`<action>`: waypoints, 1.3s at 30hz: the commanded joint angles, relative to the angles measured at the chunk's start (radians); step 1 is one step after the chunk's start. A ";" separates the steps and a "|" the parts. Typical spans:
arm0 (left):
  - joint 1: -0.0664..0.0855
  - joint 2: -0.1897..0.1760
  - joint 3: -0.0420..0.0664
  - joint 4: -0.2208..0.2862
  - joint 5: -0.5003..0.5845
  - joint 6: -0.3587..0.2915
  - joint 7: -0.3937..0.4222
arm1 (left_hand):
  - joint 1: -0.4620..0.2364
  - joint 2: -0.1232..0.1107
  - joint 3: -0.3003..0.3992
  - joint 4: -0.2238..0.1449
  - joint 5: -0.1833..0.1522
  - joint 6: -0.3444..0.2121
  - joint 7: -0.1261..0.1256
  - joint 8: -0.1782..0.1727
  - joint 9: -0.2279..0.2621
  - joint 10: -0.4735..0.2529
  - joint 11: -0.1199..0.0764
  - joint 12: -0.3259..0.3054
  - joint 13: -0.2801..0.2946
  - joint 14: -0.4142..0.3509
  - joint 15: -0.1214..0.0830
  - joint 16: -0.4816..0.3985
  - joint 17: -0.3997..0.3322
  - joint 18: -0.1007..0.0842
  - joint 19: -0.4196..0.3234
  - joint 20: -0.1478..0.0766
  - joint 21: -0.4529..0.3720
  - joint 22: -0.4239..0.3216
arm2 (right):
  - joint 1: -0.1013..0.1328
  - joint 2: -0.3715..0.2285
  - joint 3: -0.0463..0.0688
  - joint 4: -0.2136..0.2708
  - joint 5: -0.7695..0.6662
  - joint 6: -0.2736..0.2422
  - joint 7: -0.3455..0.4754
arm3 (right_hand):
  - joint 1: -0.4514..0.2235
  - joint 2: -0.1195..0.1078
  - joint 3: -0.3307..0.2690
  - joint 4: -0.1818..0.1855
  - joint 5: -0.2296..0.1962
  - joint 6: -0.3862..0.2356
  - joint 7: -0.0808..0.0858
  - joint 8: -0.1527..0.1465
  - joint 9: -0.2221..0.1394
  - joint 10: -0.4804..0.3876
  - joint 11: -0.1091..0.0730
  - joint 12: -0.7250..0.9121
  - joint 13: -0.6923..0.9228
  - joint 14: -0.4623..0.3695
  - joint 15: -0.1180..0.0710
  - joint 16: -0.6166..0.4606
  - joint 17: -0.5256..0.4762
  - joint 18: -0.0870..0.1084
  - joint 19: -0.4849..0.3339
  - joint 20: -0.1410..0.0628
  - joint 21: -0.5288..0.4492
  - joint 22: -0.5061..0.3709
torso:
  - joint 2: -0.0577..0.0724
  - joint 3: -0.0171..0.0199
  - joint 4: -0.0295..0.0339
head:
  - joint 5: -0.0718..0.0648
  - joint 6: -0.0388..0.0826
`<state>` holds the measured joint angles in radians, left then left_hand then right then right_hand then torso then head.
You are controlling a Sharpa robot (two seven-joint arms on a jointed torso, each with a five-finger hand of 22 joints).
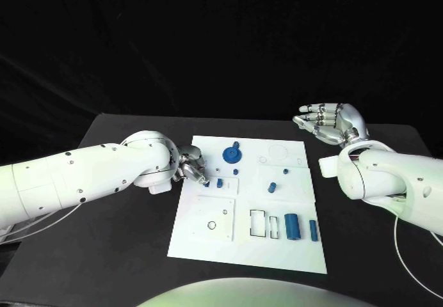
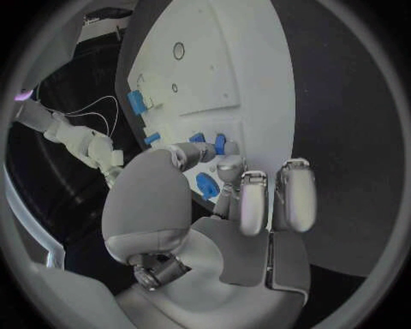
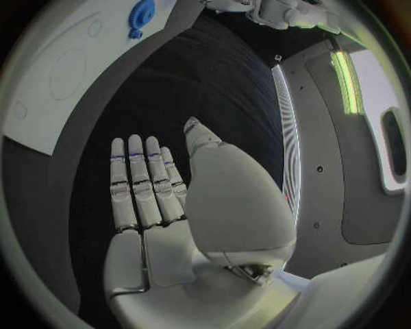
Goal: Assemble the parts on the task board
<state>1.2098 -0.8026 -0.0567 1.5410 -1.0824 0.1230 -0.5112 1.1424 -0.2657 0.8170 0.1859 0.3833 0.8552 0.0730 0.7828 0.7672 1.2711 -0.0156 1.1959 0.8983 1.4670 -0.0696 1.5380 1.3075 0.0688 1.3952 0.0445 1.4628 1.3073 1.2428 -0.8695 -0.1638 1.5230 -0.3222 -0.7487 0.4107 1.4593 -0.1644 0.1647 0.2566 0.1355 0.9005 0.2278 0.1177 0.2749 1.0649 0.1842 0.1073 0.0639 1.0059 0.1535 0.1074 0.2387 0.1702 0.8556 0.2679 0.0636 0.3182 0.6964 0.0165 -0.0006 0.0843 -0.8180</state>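
The white task board (image 1: pixel 208 240) lies mid-table. At its left edge my left hand (image 1: pixel 191 166) curls over the board, thumb and a finger pinching a small blue part (image 2: pixel 207 185) just beside a blue piece (image 1: pixel 219 183) that stands in a square recess. A round blue disc (image 1: pixel 232 153) sits near the far edge. Further blue parts lie at the centre (image 1: pixel 271 187) and near the right front: a cylinder (image 1: pixel 292 226) and a slim bar (image 1: pixel 314 230). My right hand (image 1: pixel 330 123) is raised off the board's far right corner, fingers slightly curled and close together, holding nothing.
Black table (image 1: pixel 120 256) surrounds the board on all sides. Two empty rectangular slots (image 1: pixel 257 223) lie left of the cylinder, and a round hole (image 1: pixel 211 225) sits in the front left panel. The right wrist view shows the board's corner (image 3: pixel 60 75) and the blue disc (image 3: pixel 141 12).
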 commanded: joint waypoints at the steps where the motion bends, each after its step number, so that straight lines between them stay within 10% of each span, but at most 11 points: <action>1: -0.004 0.011 -0.004 -0.008 0.014 0.059 -0.011 | 0.014 0.000 0.182 -0.189 0.006 0.015 -0.011 -0.005 0.022 0.003 -0.001 0.008 0.002 0.086 -0.004 0.006 0.200 -0.009 0.000 -0.005 0.002 0.023 | -0.001 0.001 0.000 0.001 -0.010 0.008 0.006 | -0.007 0.005 0.003 -0.002 -0.004 0.002 0.018 -0.003 -0.001 0.001 0.001 -0.004 0.000 0.006 -0.002 -0.002 -0.001 0.014 0.005 0.000 0.006 -0.001 | 0.000 -0.0007 -0.0002 | -0.001 -0.001; 39: -0.003 0.025 -0.002 -0.008 -0.071 0.072 -0.011 | 0.005 0.003 0.162 -0.189 0.052 0.027 -0.014 -0.017 0.029 0.016 -0.003 0.014 0.017 0.087 -0.006 0.006 0.201 -0.012 0.009 -0.007 0.008 0.035 | -0.002 0.003 0.000 -0.002 0.004 0.015 0.007 | -0.018 0.005 0.000 0.000 -0.005 0.004 0.019 -0.006 -0.003 0.004 0.002 -0.008 0.000 0.010 -0.002 -0.004 -0.007 0.013 0.008 -0.001 0.004 -0.010 | 0.000 -0.0032 -0.0001 | 0.000 0.003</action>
<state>1.2167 -0.7822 -0.0518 1.5304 -1.1277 0.1723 -0.5197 1.1425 -0.2655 0.8073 0.1761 0.4300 0.8680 0.0682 0.7690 0.7966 1.2803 -0.0210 1.2045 0.9145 1.4669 -0.0693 1.5380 1.3075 0.0689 1.4007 0.0393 1.4668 1.3073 1.2416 -0.8677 -0.1638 1.5207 -0.3177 -0.7475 0.4107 1.4513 -0.1564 0.1647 0.2566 0.1355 0.9004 0.2279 0.1177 0.2727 1.0649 0.1842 0.1034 0.0639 1.0095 0.1499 0.1073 0.2334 0.1702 0.8555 0.2680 0.0636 0.3093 0.6967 0.0137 0.0001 0.0841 -0.8159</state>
